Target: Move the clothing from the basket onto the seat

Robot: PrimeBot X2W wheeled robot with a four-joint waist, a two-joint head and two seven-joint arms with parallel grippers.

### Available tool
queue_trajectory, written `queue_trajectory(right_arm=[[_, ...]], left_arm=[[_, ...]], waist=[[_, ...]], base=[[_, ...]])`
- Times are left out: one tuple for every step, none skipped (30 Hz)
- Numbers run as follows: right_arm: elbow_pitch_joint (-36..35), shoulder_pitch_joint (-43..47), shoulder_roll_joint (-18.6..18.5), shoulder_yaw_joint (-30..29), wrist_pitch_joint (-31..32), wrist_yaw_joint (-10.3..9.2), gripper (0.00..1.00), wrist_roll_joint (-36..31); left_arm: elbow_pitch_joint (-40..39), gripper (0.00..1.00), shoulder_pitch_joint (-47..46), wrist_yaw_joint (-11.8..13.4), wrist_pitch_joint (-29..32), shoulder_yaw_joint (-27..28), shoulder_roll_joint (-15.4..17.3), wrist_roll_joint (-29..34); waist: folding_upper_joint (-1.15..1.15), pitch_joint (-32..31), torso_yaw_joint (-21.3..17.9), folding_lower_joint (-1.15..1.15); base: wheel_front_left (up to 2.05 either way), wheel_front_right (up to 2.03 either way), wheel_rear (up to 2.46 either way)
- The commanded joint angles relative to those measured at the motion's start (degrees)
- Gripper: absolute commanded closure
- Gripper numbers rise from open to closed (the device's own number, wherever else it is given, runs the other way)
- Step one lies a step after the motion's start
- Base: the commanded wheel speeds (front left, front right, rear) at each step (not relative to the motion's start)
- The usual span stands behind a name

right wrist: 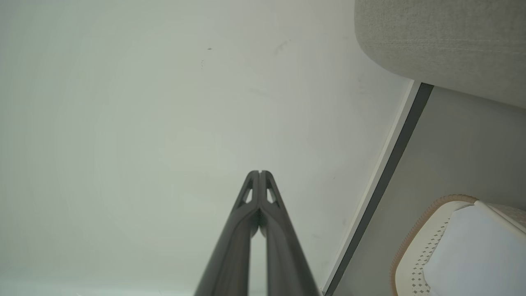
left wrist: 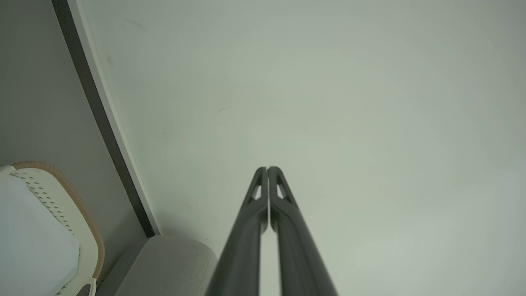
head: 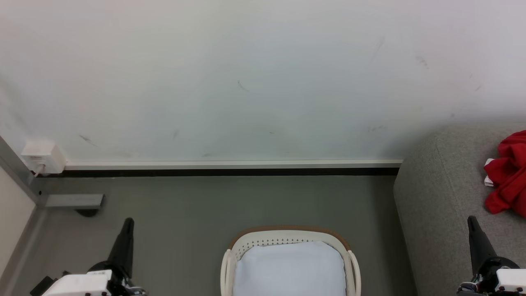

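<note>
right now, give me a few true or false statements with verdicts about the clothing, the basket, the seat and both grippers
1. The red clothing lies on the grey seat. True.
2. Red clothing fills the basket. False: what shows inside it is a pale pad.
3. The left gripper and the right gripper are both shut, holding nothing. True.
4. The basket stands on the seat. False: it stands on the floor, to the left of the seat.
</note>
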Motion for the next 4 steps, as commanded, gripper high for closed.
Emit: queue_trajectory(right_arm=[[-0.23, -0.26, 0.05, -0.16, 0.14, -0.12, 1.0, -0.19], [-0.23, -0.26, 0.06, -0.17, 0.15, -0.12, 1.0, -0.2], [-0.23, -0.26, 0.06, -0.16, 0.15, -0.12, 1.0, -0.2], [-0.23, -0.26, 0.06, -0.17, 0.16, -0.12, 1.0, -0.21]], left_arm=[[-0.22, 1.0, -0.36, -0.12, 0.29, 0.11, 0.34, -0.74], [-0.22, 1.0, -0.36, -0.12, 0.29, 0.11, 0.34, -0.74], [-0.22, 1.0, -0.36, -0.12, 0.29, 0.11, 0.34, -0.74], [-0.22, 1.0, -0.36, -0.12, 0.29, 0.11, 0.34, -0.74]], waist=[[0.0, 0.0, 0.0, 0.0], [0.0, 0.0, 0.0, 0.0], [0.0, 0.0, 0.0, 0.0], [0.0, 0.0, 0.0, 0.0]], base=[[0.0, 0.0, 0.0], [0.0, 0.0, 0.0], [0.0, 0.0, 0.0], [0.0, 0.0, 0.0]])
